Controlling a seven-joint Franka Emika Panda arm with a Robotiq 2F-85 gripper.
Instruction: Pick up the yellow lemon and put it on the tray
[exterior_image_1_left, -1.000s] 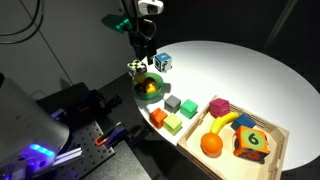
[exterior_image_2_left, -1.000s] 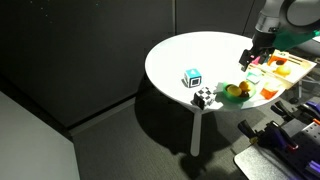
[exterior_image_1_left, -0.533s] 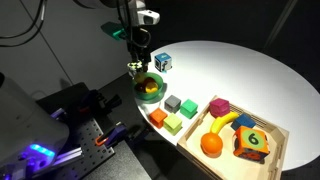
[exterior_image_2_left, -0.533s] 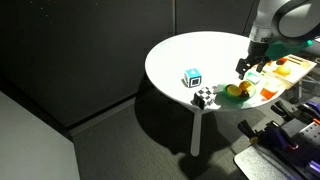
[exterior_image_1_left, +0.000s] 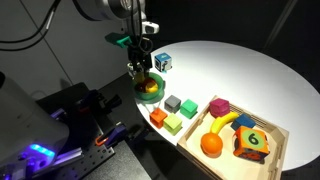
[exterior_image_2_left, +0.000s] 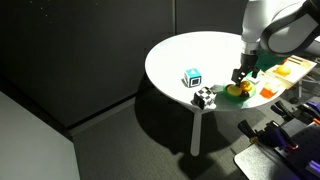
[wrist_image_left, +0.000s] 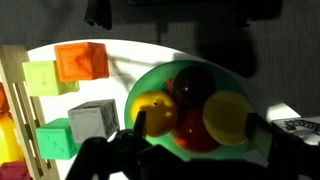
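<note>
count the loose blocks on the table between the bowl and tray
4, clustered two by two: orange block beside lime block, grey block beside green block. None seems hidden.

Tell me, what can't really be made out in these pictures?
- Wrist view: the two yellow fruits in the green bowl are blurred, so which one is the lemon is unclear.
- Wrist view: the tray is cut off by the left edge.
- In an exterior view: the bowl's contents are too small and partly covered by the gripper.
</note>
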